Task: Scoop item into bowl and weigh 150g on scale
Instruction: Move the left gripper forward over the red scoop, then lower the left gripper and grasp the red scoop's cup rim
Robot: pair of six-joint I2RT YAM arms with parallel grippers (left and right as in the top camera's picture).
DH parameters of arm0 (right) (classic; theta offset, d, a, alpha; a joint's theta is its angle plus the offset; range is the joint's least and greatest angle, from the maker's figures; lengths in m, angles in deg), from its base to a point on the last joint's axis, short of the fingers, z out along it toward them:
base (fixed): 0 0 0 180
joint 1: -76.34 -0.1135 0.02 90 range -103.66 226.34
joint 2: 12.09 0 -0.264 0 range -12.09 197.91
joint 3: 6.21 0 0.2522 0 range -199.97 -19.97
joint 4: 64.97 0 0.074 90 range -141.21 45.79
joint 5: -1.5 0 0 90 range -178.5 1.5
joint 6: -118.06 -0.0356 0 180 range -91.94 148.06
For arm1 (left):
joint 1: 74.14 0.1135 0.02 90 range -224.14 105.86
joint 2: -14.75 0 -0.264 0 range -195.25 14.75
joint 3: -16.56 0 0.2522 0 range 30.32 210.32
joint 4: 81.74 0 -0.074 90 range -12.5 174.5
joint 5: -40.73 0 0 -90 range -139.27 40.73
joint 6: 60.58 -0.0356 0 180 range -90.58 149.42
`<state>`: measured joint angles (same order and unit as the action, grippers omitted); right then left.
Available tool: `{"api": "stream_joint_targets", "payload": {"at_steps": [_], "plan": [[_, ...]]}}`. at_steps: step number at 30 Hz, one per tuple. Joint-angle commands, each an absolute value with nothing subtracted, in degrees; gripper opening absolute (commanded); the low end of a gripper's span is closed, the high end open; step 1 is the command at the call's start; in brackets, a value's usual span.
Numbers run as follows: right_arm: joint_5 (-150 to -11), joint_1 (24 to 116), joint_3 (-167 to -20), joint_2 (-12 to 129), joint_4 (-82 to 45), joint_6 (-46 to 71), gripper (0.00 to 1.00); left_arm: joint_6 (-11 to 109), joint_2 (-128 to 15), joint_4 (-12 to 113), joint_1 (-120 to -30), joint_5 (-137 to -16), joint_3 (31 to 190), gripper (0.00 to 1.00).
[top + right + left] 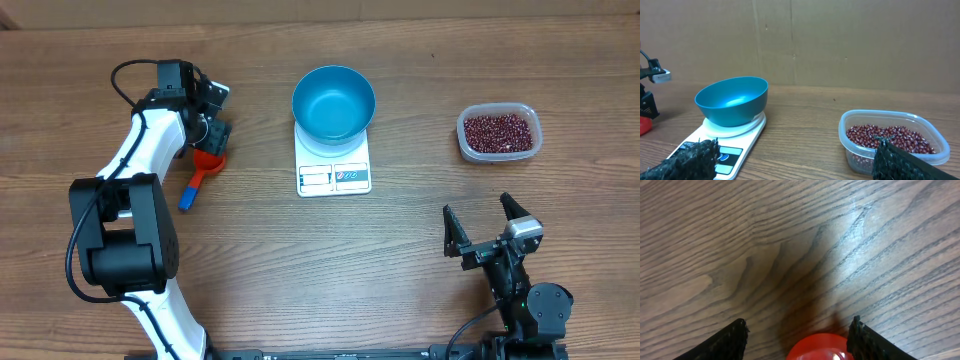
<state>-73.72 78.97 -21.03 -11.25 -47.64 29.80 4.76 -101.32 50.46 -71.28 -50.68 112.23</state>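
overhead / left gripper point(213, 135): over the red head of the scoop point(205, 165). The blue handle trails toward the front of the table point(400, 280). Jaw spacing is hard to read from above.
overhead / bowl point(333, 100): sits on the scale point(334, 175) at mid-table and looks empty.
overhead / beans point(497, 131): all in the clear tub point(536, 145) at far right, well apart from bowl and scoop.
overhead / right gripper point(477, 212): fingers spread wide, holding nothing, parked in front of the tub.
overhead / open room: bare wood between scoop and scale, and between scale and tub. The front half of the table is free apart from the arms.
left wrist / left gripper point(799, 322): fingers apart, red scoop point(817, 349) low between them, up against the right finger, with a gap only on the left. Not gripped.
left wrist / step (judged): taking up the scoop. Come down square, get it centred and close firmly so it cannot twist. The red head lies beneath.
right wrist / layout: bowl point(732, 100) upright on the scale point(740, 142); display unreadable. The tub point(935, 150) is just beside the right finger.
right wrist / risk (judged): a carry past the scale could nudge the bowl.
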Motion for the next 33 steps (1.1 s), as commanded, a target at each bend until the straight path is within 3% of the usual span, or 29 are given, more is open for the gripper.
{"api": "stream_joint_targets", "payload": {"at_steps": [1, 6, 17, 33], "plan": [[-73.91, 79.28, -20.42, -11.93, -47.92, 29.84, 1.00, 2.66, -102.15, 50.91, -70.30, -50.40, 113.43, 0.66], [-73.91, 79.28, -20.42, -11.93, -47.92, 29.84, 1.00, 2.88, -101.54, 48.16, -70.30, -50.35, 117.30, 0.67], [-73.91, 79.28, -20.42, -11.93, -47.92, 29.84, 1.00, 2.81, -101.25, 28.95, -70.23, -50.64, 129.89, 0.69], [-73.91, 79.28, -20.42, -11.93, -47.92, 29.84, 1.00, 5.70, -102.17, 32.36, -67.35, -50.86, 123.20, 0.66]]}}
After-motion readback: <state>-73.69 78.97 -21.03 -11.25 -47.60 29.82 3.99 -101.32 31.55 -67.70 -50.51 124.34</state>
